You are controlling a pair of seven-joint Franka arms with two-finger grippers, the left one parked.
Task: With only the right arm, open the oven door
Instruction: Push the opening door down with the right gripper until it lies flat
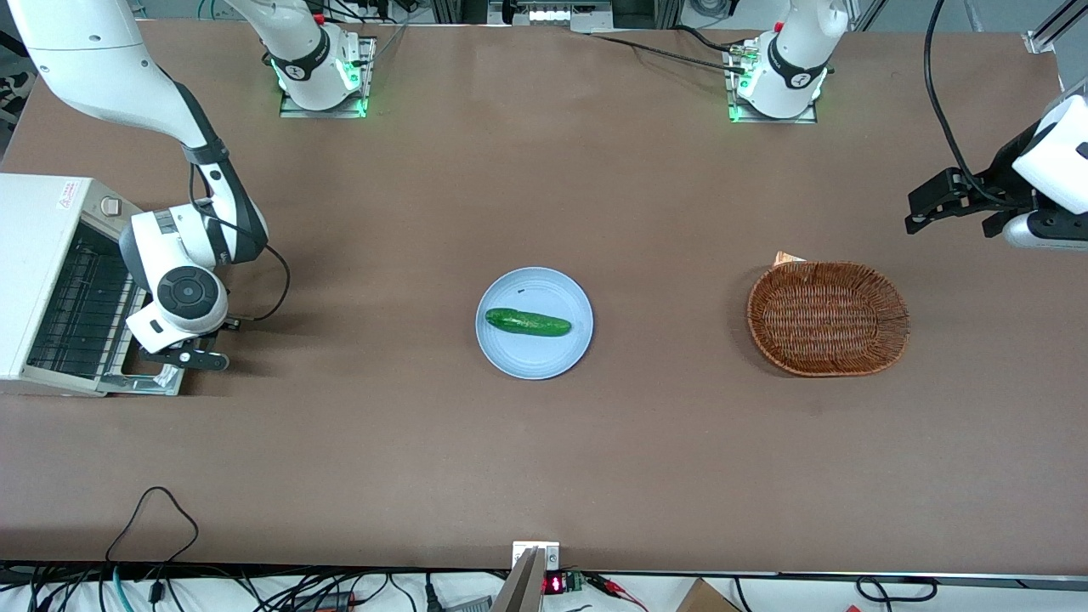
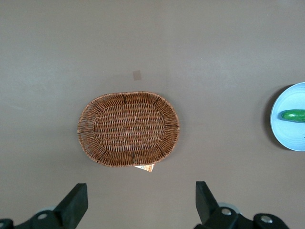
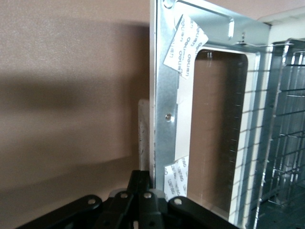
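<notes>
The white toaster oven [image 1: 38, 246] stands at the working arm's end of the table. Its oven door [image 1: 150, 381] is swung down and lies nearly flat on the table in front of the oven's mouth; the wire rack [image 1: 81, 306] shows inside. In the right wrist view the door [image 3: 161, 95] is a silver frame with a glass window, with the pale handle bar [image 3: 143, 129] along its outer edge. The right arm's gripper [image 1: 197, 358] hangs over that outer edge. Its black fingers [image 3: 147, 183] are shut together against the frame's rim, with nothing between them.
A light blue plate [image 1: 534, 357] with a green cucumber [image 1: 528, 322] sits mid-table. A brown wicker basket [image 1: 828, 317] lies toward the parked arm's end. A black cable loops from the right arm's wrist [image 1: 280, 280].
</notes>
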